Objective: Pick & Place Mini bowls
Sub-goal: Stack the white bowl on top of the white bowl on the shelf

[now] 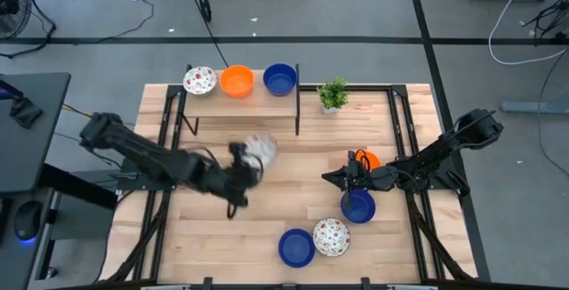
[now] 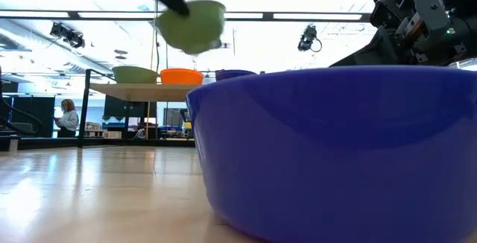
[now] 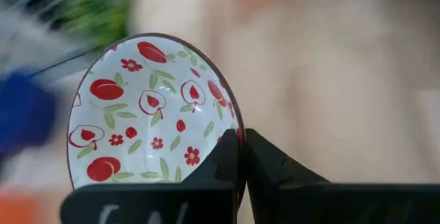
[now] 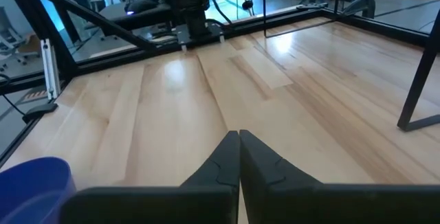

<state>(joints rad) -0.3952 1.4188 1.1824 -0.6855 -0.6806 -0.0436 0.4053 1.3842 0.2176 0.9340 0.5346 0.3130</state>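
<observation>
left gripper point(image 3: 240, 157): clamped on floral bowl point(image 3: 148, 110) rim (lifted) | right gripper point(image 4: 238, 145): closed, empty, mid-table

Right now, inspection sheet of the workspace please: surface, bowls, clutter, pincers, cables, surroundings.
Surface: pale wood table, with a raised shelf at the back.
Job's things: floral bowl, orange bowl and blue bowl on the shelf. On the table, blue bowl touching a floral one; another blue and an orange by the right arm.
Clutter: small potted plant.
Grippers: left pincer shut on the rim of a floral bowl, lifted off the table. Right pincer shut, empty, low over the table.
Cables: black lead and a white cable on the floor behind.
Surroundings: a person far off in the room.
</observation>
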